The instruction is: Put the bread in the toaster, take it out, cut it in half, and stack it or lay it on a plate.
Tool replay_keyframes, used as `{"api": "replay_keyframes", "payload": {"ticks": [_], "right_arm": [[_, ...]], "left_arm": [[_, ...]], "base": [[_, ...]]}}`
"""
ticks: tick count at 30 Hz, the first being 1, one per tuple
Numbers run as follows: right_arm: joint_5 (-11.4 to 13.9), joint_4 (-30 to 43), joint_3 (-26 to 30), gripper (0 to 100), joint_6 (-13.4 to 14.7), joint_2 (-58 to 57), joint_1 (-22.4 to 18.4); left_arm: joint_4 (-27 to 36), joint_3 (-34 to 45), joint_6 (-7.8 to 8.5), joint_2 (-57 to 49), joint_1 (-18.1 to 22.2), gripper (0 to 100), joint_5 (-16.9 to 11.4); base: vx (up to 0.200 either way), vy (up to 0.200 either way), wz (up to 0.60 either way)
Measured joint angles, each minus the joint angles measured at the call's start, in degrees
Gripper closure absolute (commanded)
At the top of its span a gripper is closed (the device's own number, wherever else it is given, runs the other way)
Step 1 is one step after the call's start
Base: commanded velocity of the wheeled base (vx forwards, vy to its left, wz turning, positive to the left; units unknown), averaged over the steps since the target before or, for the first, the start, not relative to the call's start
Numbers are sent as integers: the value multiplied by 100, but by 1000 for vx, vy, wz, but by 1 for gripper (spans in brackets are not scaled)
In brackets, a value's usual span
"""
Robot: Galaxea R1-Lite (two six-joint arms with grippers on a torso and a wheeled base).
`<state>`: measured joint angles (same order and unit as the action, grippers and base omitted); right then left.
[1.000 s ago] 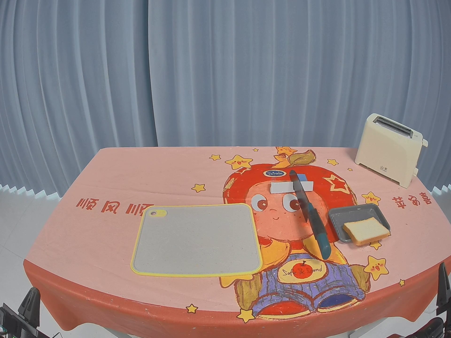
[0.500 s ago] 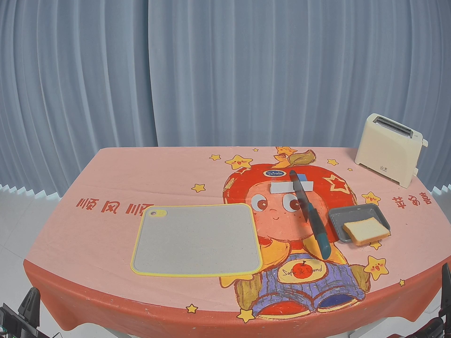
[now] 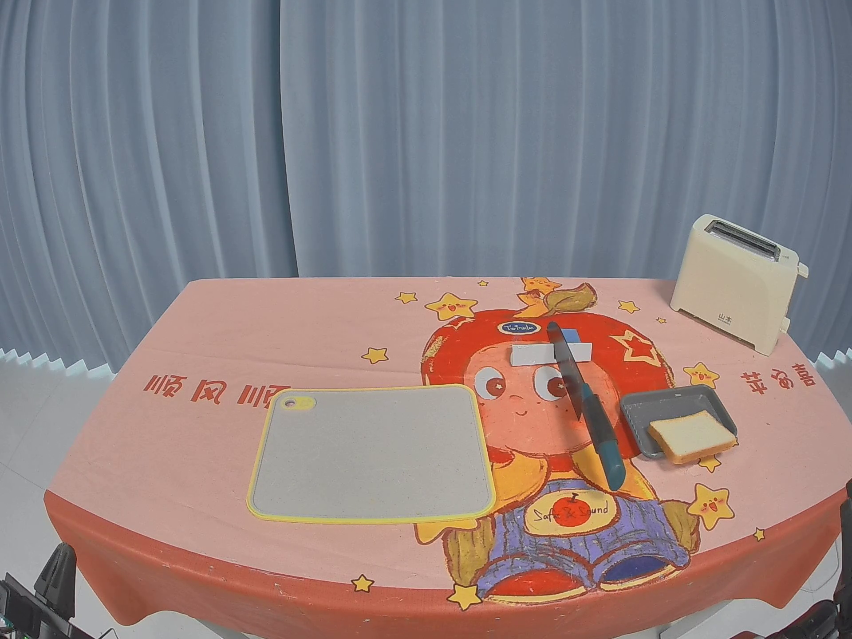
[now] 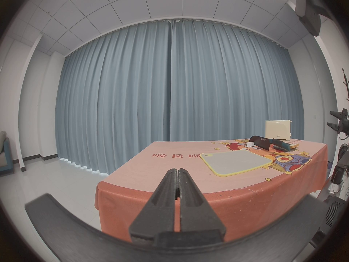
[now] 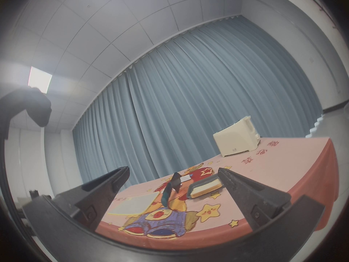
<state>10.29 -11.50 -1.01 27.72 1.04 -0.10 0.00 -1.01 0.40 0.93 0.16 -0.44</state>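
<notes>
A slice of bread [image 3: 691, 437] lies on a small grey plate [image 3: 667, 403] at the table's right side, also visible as bread [image 5: 206, 189] in the right wrist view. The cream toaster [image 3: 738, 282] stands at the far right corner, its slot empty. A teal-handled knife [image 3: 587, 401] lies left of the plate. My left gripper [image 4: 177, 173] is shut and empty, low off the table's front left. My right gripper [image 5: 172, 171] is open and empty, below the table's front right edge, facing the plate.
A grey cutting board [image 3: 371, 453] with a yellow rim lies at the front centre-left. The knife's blade rests over a small white block [image 3: 531, 354]. A pink printed cloth [image 3: 266, 339] covers the table; blue curtains hang behind it.
The right gripper has slipped a little farther toward the head view's lower right edge. Nothing on the table has moved.
</notes>
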Motion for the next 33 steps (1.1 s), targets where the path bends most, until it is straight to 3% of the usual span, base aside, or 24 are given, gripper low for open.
{"api": "replay_keyframes", "payload": {"ticks": [4,8,11,18,30,33], "right_arm": [[134,0,0,0,585,0,2],[216,0,2,0,1387,0,0],[268,1,5,0,1746,0,0],[427,20,0,0,1815,0,7],[440,-7,0,0,1851,6,15],[438,-13,0,0,1968,87,7]], "left_arm": [[0,0,0,0,0,100,0],[0,0,0,0,0,100,0],[0,0,0,0,0,100,0],[0,0,-2,0,0,100,0],[0,0,2,0,0,100,0],[0,0,2,0,0,100,0]], "base": [[0,0,0],[0,0,0],[0,0,0],[0,0,0],[0,0,0],[0,0,0]]}}
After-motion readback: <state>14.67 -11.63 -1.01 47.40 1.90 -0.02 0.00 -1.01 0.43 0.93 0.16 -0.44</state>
